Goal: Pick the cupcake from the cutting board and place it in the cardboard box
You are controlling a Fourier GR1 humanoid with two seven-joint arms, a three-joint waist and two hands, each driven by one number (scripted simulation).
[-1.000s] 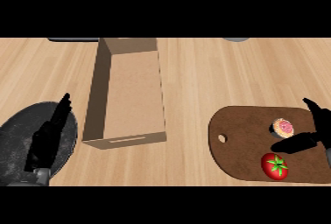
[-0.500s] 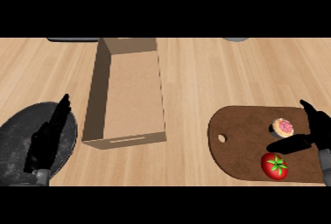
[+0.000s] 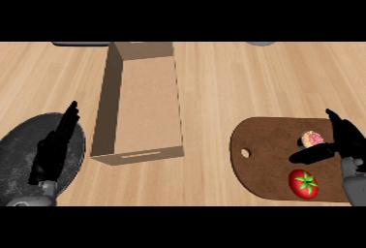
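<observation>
Head view showed the wooden counter (image 3: pixel 214 87) almost unchanged over the last second. The long cardboard box (image 3: pixel 146 101) lay open in the left half, running from the far edge toward the near edge, with nothing inside it. A dark round plate (image 3: pixel 18 155) sat at the near left corner. The brown cutting board (image 3: pixel 268 150) occupied the near right corner, well apart from the box. None of these had shifted.

The left hand (image 3: pixel 52 150) rested over the plate with its fingers straight and holding nothing, just as it had a second before.

The only real change was at the right hand (image 3: pixel 346 140). It had moved left, further in over the board, and its thumb (image 3: pixel 311 155) now lay just on the near side of the cupcake. Its fingers stood along the cupcake's right side. The hand was spread open, bracketing the cupcake rather than curled round it.

A red tomato (image 3: pixel 305 183) lay near the board's near edge, close below the thumb and untouched. The pink-topped cupcake (image 3: pixel 312 139) sat on the board near its right edge, where it had been.

By my reading the grasp was being set up: the closing, the lift and the carry to the box were all still to come.
</observation>
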